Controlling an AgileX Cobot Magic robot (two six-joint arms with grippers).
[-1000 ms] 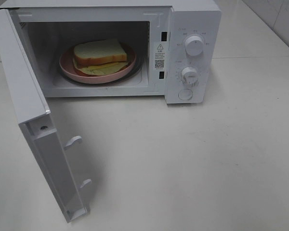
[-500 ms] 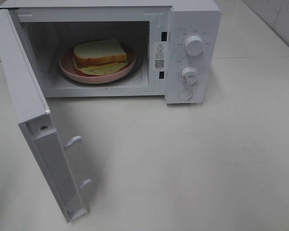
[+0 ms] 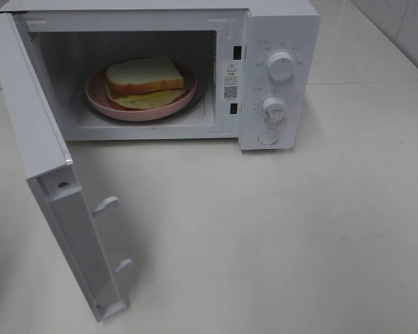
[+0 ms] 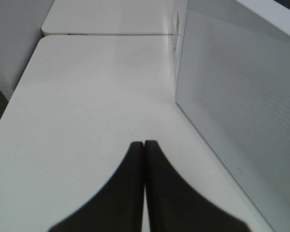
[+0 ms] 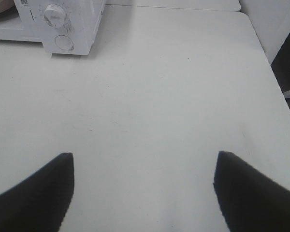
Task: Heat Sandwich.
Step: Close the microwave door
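Soft, even, bright light falls from above in all three views, with no hard glare. In the wrist views the left gripper and right gripper show as black, out-of-focus silhouettes with fuzzy edges. Ahead of the right gripper the white table is sharp and slightly washed out. Beside the left gripper the microwave door carries a dull sheen. The high view shows a faint, diffuse shadow beside the microwave door, and the microwave cavity is dimmer.
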